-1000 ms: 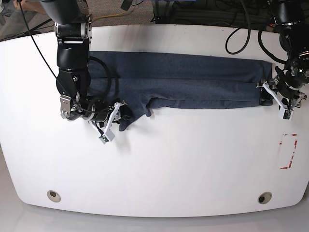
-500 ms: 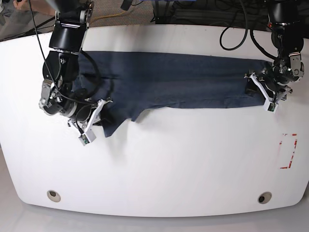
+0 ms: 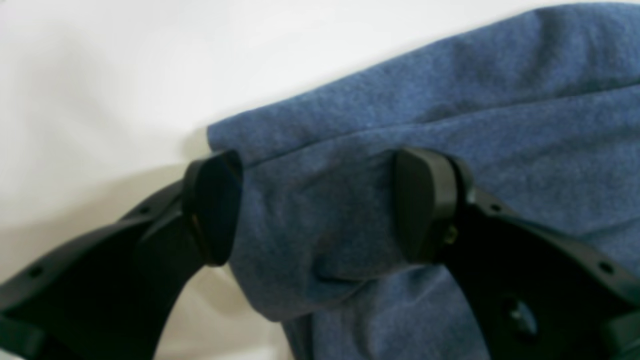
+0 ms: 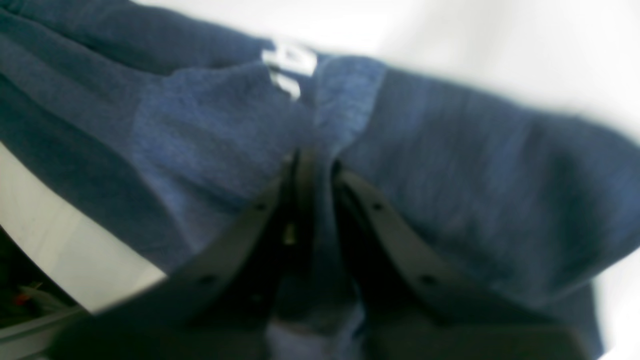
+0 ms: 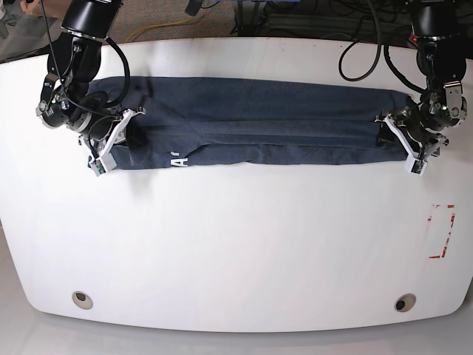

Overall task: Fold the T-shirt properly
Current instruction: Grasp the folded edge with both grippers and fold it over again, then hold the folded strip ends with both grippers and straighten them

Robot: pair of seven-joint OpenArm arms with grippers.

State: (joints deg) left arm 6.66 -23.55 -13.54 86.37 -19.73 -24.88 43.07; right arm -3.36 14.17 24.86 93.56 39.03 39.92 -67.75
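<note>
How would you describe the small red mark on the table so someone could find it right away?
Start from the white table with the long dark T-shirt stretched across its far half. Follow the shirt to the end under the open left hand, then drop toward the table's near edge. There sits a red outlined rectangle, the only coloured mark on the bare white surface.

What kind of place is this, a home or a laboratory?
Most likely a robotics lab or test station. The T-shirt lies on a bare white table with marker tape; loose cables run behind it, and two robot arms work at the cloth's ends.
</note>
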